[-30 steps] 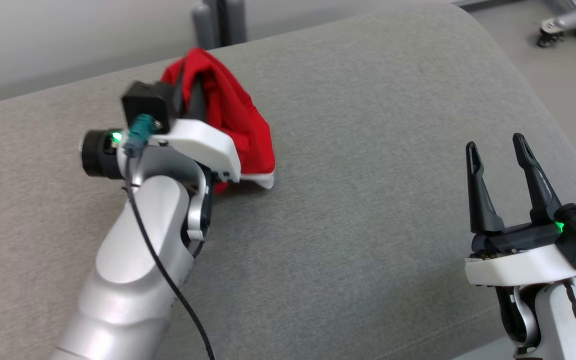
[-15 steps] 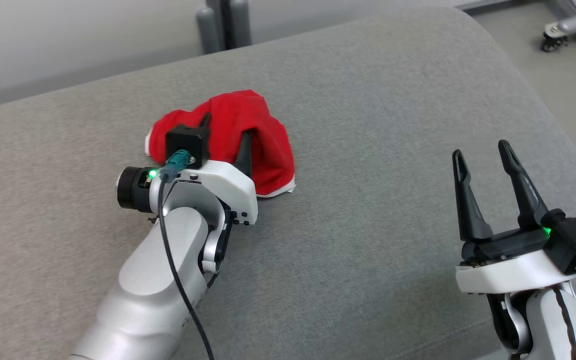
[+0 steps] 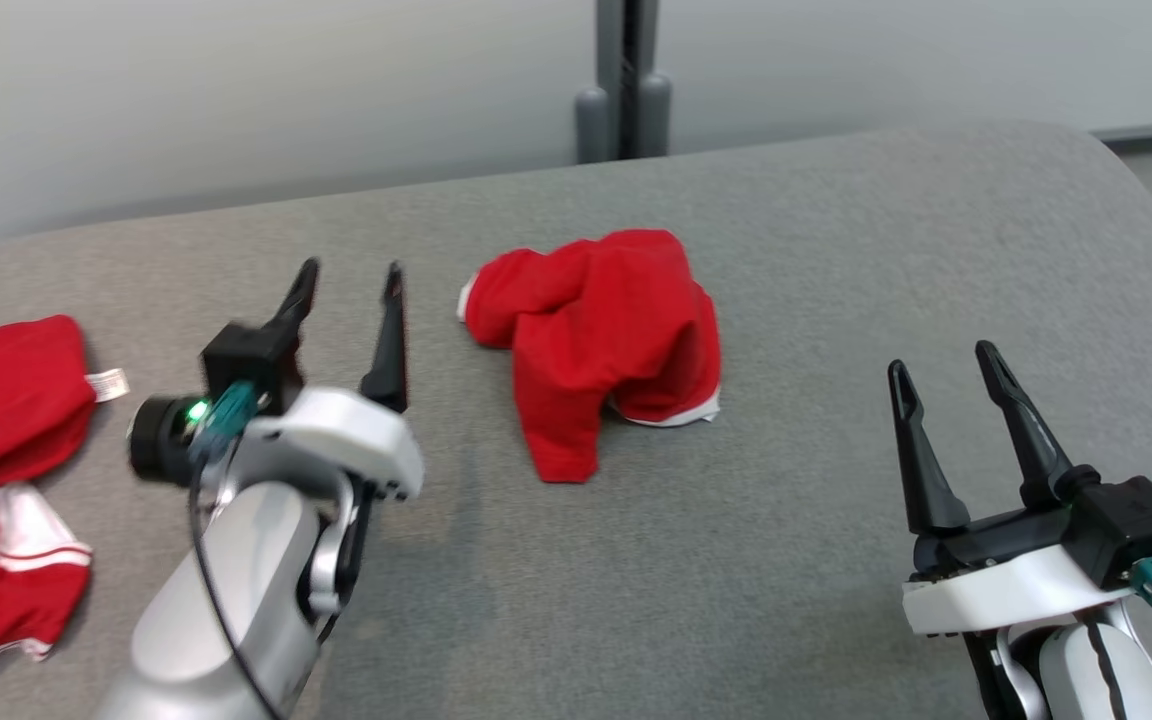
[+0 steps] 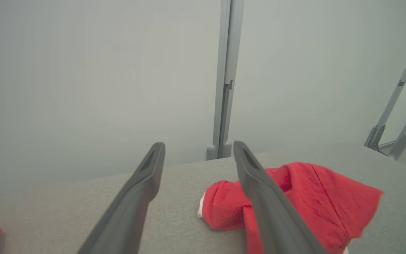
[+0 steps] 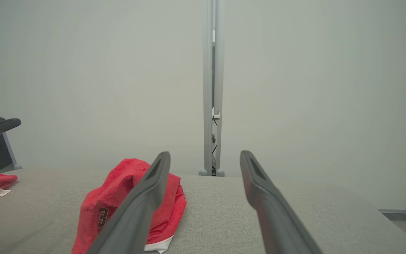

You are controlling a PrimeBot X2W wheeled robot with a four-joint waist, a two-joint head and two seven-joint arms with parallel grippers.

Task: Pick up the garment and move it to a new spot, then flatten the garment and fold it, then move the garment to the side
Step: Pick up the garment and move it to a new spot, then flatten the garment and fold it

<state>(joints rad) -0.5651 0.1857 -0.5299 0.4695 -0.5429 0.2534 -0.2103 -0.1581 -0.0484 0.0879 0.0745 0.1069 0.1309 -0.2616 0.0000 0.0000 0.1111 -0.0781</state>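
Freshly dropped on the grey cushion, the crumpled red garment lies clear of my left gripper, now wide open and empty; flattening comes next.

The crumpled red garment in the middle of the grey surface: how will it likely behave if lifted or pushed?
The red garment lies in soft humps and folds, so it is probably floppy and would hang from the pinch. It looks thin, so likely light. On the textured grey surface a push would probably bunch it rather than slide it.
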